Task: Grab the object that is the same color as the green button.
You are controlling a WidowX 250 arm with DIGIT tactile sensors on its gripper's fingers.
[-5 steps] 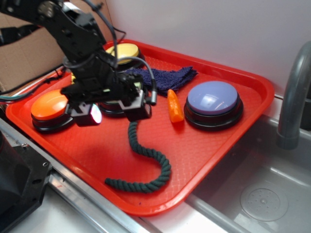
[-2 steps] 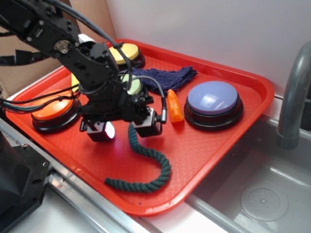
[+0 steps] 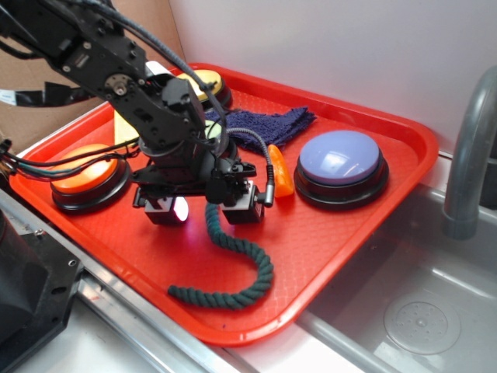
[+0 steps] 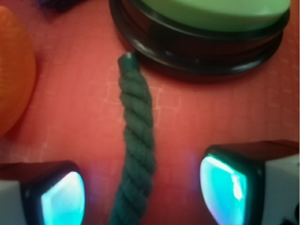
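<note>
Wrist view, left to right: one glowing finger (image 4: pixel 61 197), the rope (image 4: pixel 136 150) running up the middle, the other finger at right. Gripper (image 3: pixel 203 208) spread wide, holding nothing, straddling the rope's upper end, which stops just short of the green button (image 4: pixel 215 11) on the red tray (image 3: pixel 326 233). Approach step, I'd say; next, drop lower and squeeze on the rope.

Dark green rope (image 4: pixel 136 150) lies between the end effector's (image 4: pixel 140 190) parted fingers, its tip by the green button (image 4: pixel 211 11).
</note>
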